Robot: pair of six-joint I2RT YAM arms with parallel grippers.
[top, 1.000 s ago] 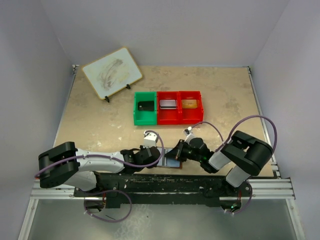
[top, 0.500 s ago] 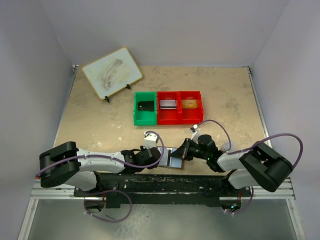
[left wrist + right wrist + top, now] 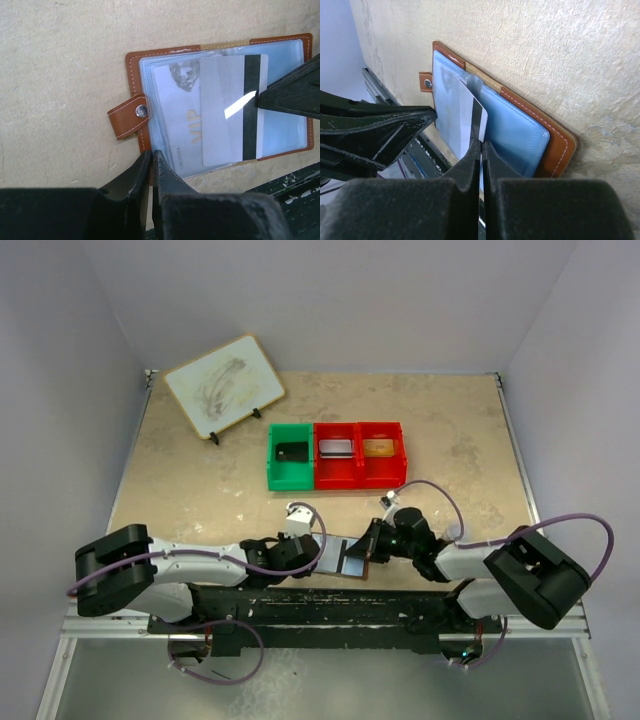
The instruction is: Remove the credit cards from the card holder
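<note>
The card holder [image 3: 135, 65] lies open near the table's front edge, brown leather with pale blue inner panels and a snap tab [image 3: 127, 116]. My left gripper [image 3: 151, 154] is shut on its near brown edge. A grey card with a black stripe [image 3: 225, 120] sticks partway out of a clear sleeve, and my right gripper [image 3: 481, 143] is shut on that card's edge. Another card marked VIP [image 3: 180, 115] sits in a sleeve underneath. From above, the card holder [image 3: 346, 558] [image 3: 322, 556] lies between the left gripper and the right gripper [image 3: 368, 546].
A green bin [image 3: 291, 455] and two red bins [image 3: 360, 452], each with a small flat item inside, stand mid-table. A whiteboard on a stand [image 3: 224, 385] leans at the back left. The black base rail [image 3: 330, 600] runs just in front of the card holder.
The right arm's elbow has swung out to the right and its gripper has drawn back, bringing the striped card further out of the sleeve. The left gripper has stayed put.
</note>
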